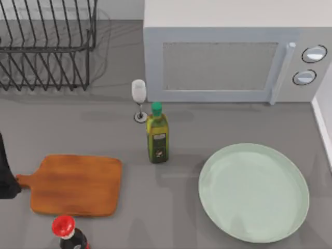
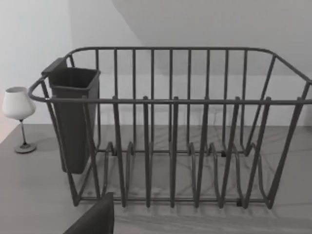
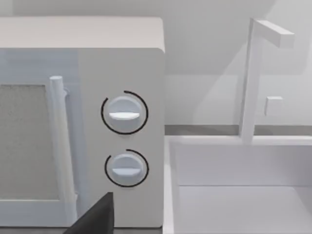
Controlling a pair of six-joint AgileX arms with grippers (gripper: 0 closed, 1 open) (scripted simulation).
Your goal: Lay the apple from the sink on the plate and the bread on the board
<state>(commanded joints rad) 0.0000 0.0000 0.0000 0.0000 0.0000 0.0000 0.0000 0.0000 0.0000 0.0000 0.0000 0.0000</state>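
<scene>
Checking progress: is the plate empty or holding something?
Empty: the plate shows only its bare pale surface in the top view, nothing on it.

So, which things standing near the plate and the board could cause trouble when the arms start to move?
The tall green-capped oil bottle stands between the orange-brown wooden board and the pale green round plate; a crossing arm might topple it. The stemmed wine glass behind it looks easy to tip. The red-capped dark bottle stands at the board's front edge.
</scene>
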